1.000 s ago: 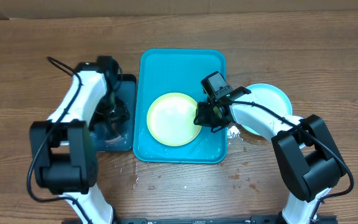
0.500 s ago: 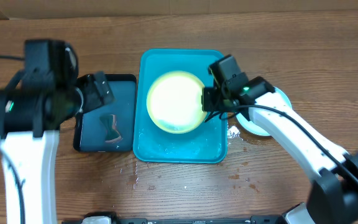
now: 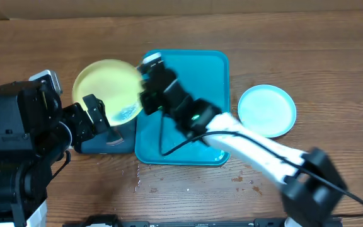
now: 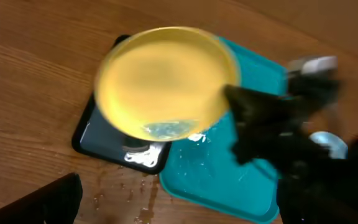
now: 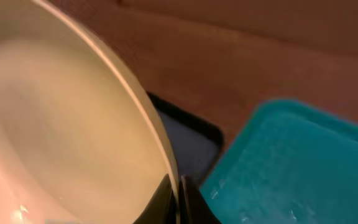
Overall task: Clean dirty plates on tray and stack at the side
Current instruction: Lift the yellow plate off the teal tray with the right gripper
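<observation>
A yellow-green plate [image 3: 106, 88] hangs tilted above the narrow black tray [image 3: 123, 144], with liquid pooled at its low edge. My right gripper [image 3: 145, 101] is shut on its right rim. The right wrist view shows the rim [image 5: 135, 106] pinched between my fingertips [image 5: 194, 202]. The plate also shows in the left wrist view [image 4: 166, 78]. The cyan tray [image 3: 197, 75] holds no plate, only wet streaks. A light blue plate [image 3: 266, 110] lies on the table to its right. My left gripper [image 3: 99, 120] is open and empty, high at the left edge of the black tray. A third plate is not visible.
A small grey object [image 3: 111, 137] lies in the black tray. Water drops [image 4: 138, 190] wet the table in front of both trays. My right arm [image 3: 244, 142] stretches across the cyan tray. A cardboard edge runs along the back of the table.
My right gripper has lifted the yellow-green plate off the cyan tray and carried it left, tilted, over the black tray. My left arm has pulled up from the black tray and slightly left.
</observation>
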Robot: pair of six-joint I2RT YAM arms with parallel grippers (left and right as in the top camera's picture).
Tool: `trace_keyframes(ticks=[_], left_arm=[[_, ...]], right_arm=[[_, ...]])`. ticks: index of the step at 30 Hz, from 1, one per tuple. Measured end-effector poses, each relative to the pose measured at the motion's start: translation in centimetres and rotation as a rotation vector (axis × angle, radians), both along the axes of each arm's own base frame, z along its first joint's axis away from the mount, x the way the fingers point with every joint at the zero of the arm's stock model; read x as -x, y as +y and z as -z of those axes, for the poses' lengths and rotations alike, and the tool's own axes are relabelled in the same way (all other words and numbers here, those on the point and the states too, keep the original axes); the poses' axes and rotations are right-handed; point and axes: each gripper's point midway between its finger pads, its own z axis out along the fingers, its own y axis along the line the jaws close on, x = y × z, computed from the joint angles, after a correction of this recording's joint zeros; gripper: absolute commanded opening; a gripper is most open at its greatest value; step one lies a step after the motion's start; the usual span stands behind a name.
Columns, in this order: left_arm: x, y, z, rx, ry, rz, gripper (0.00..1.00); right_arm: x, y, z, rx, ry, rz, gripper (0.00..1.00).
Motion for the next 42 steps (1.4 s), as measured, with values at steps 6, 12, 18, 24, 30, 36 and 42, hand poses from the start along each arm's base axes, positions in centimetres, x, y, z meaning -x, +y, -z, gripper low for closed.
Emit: trace_keyframes(ticks=[6,12,18,24,30,36,42], left_arm=[[0.2,0.0,0.3,0.001,0.02,0.0,1.0],[-0.1,-0.1,0.9,0.004,0.048,0.002,1.0],[-0.6,0.0,1.4,0.004,0.071,0.002,1.0],[-1.1,0.0,1.9,0.005,0.095,0.002,1.0],[-0.9,-0.2,2.5,0.006,0.132,0.013,1.0],[-0.5,0.4,1.7,-0.031,0.089,0.004,1.0],[1.2,1.2,-0.6,-0.073,-0.025,-0.03,1.0]], right_arm=[[1.6,3.4,3.6,0.164,-0.15,-0.054,0.04],[2.4,3.6,1.4,0.263,-0.299,-0.043,0.04],[3.9,4.3,-1.1,0.342,-0.44,-0.066,0.04],[4.6,4.7,-2.7,0.406,-0.549,-0.049,0.04],[4.4,4.3,-3.7,0.46,-0.613,-0.018,0.04],[4.6,4.2,-4.0,0.478,-0.632,-0.004,0.04],[4.7,4.3,-4.5,0.46,-0.641,0.012,0.04]])
